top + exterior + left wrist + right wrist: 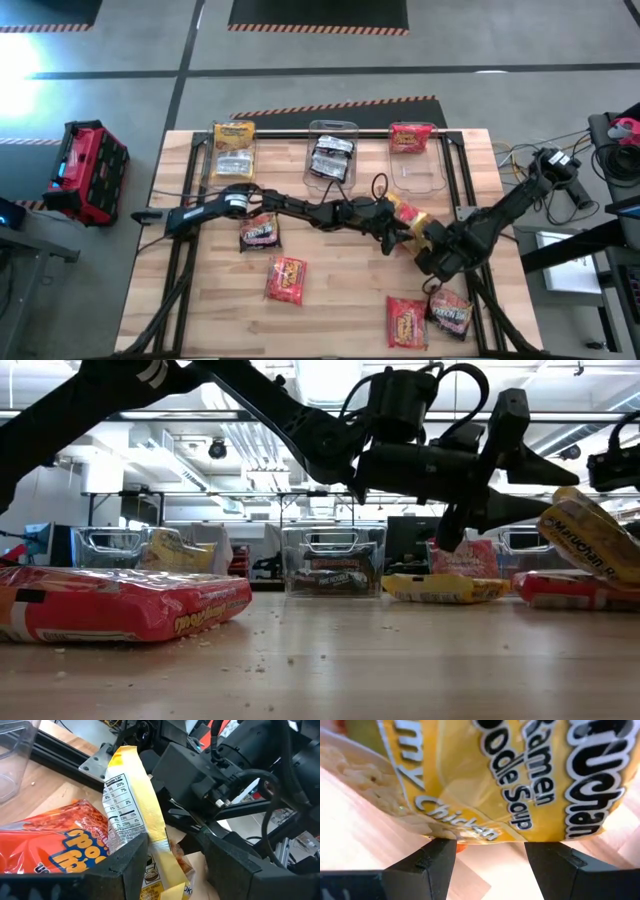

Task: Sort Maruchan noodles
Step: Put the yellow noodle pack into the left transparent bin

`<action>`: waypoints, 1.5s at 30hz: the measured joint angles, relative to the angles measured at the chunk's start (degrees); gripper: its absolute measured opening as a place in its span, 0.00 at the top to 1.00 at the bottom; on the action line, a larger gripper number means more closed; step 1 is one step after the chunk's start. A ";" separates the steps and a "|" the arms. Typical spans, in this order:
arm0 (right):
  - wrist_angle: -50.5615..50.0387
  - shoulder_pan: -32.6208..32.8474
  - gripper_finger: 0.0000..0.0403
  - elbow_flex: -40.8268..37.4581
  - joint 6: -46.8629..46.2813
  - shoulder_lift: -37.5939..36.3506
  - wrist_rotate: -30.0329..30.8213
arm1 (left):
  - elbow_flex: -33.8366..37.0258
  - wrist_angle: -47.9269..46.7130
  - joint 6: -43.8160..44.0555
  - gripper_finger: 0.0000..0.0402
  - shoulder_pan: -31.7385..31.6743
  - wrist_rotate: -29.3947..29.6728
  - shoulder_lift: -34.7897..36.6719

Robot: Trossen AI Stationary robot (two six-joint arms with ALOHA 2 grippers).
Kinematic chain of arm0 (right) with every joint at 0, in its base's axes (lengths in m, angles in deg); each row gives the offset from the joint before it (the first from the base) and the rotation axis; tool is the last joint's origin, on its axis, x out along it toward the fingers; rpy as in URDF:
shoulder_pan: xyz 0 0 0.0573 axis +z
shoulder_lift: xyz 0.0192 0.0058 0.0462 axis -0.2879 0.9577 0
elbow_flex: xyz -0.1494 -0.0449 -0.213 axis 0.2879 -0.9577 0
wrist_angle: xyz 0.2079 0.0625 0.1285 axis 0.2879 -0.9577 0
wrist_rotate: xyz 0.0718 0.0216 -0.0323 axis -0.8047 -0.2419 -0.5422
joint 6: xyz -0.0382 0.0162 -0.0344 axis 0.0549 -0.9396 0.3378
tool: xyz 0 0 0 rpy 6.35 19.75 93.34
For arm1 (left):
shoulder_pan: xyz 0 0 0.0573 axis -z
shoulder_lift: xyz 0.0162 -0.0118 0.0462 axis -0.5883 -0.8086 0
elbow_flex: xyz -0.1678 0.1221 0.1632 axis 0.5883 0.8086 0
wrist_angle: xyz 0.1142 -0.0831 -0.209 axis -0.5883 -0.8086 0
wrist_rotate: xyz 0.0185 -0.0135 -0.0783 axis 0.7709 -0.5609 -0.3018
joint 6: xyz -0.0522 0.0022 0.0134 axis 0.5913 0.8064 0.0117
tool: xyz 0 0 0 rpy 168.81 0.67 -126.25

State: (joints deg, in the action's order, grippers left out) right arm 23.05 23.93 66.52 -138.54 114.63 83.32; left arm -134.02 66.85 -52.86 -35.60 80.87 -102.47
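The yellow packet point(510, 780) filling the right wrist view reads "Ramen Noodle Soup" in dark letters, with "Chicken" in white script below and part of the brand, "ruchan", at one edge. In the left wrist view the back of the yellow packet point(131, 805) carries a nutrition table with "20%", "7%" and "2%" legible. In the low view, the same yellow packet point(590, 545) shows "Maruchan" along its tilted face.

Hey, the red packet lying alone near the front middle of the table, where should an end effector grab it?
Probably from straight above, fingers across the shorter span of the red packet, near its middle. It lies flat, apart from the dark packet, leaving both long edges free.
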 joint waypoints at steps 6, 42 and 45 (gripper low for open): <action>-0.74 -2.09 0.46 -0.47 2.23 0.00 -0.04 | -0.02 -0.54 -0.29 0.56 -0.02 0.06 0.00; -0.75 -3.21 0.59 -2.38 5.39 -0.02 1.15 | -0.02 -12.34 -5.85 0.56 -2.29 1.42 1.97; -0.62 -3.21 0.59 -2.51 5.39 -0.02 1.14 | -0.03 -13.99 -6.12 0.56 -2.34 1.45 2.12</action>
State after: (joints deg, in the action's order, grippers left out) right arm 22.43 20.72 64.01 -133.15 114.61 84.47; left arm -134.04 52.86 -58.98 -37.94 82.32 -100.35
